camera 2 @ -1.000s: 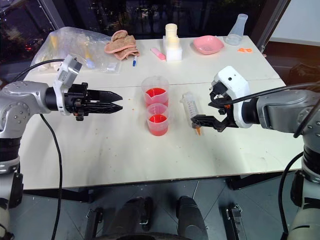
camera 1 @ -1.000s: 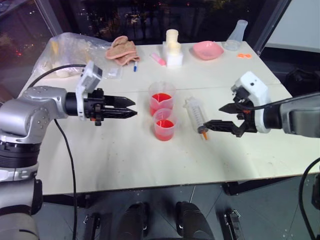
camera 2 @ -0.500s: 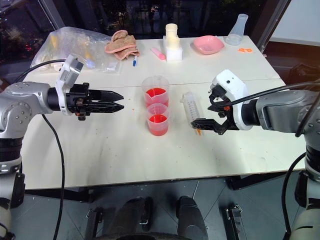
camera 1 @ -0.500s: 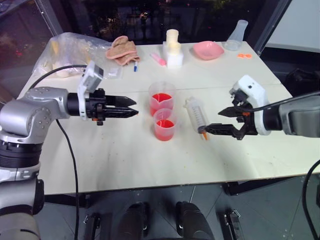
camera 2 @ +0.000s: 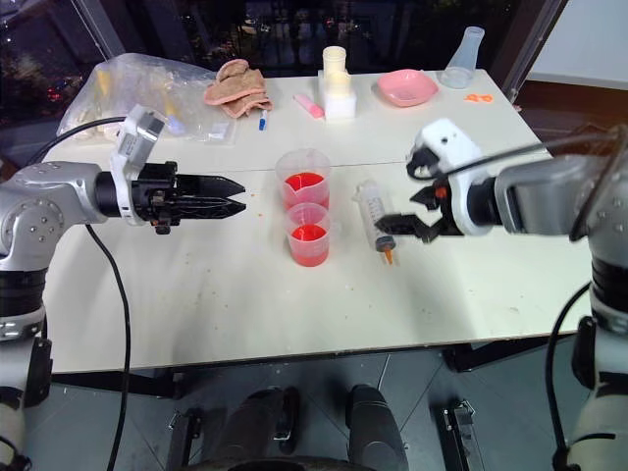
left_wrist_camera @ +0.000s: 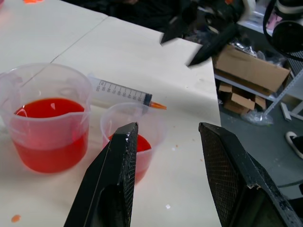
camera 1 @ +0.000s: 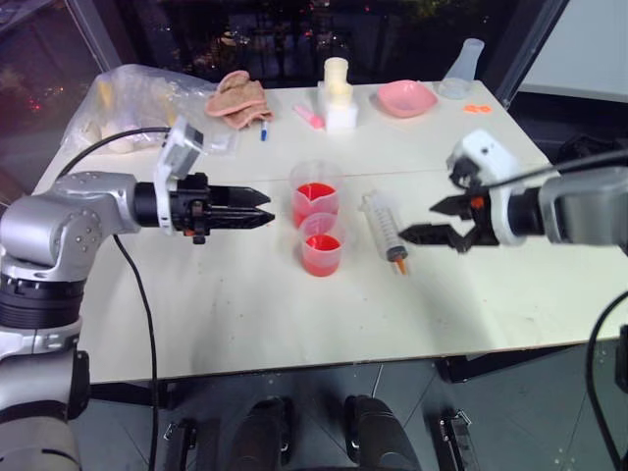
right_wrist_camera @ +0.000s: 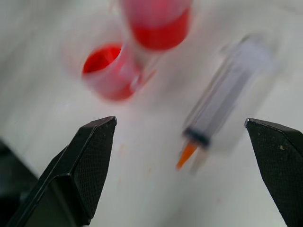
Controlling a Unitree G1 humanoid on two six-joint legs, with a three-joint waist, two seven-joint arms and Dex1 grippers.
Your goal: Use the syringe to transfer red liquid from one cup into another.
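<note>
The syringe (camera 1: 385,228) lies flat on the table with its orange tip toward me, just right of two clear cups. The larger cup (camera 1: 317,196) and the smaller cup (camera 1: 322,245) in front of it both hold red liquid (left_wrist_camera: 49,113). My right gripper (camera 1: 416,222) hovers open just right of the syringe's tip end, above the table, with nothing between its fingers; the right wrist view looks down on the syringe (right_wrist_camera: 222,94). Left of the cups, my left gripper (camera 1: 265,208) is held level and open, pointing at them and holding nothing.
At the table's back stand a crumpled plastic bag (camera 1: 137,98), a tan cloth (camera 1: 238,95), a pink marker (camera 1: 311,118), a white block with a yellow bottle (camera 1: 339,93), a pink bowl (camera 1: 407,96) and a clear flask (camera 1: 463,69). Bare tabletop lies in front of the cups.
My right gripper has risen a little and moved further from me, staying open beside the syringe's tip. The left gripper, the cups and the syringe have not moved.
</note>
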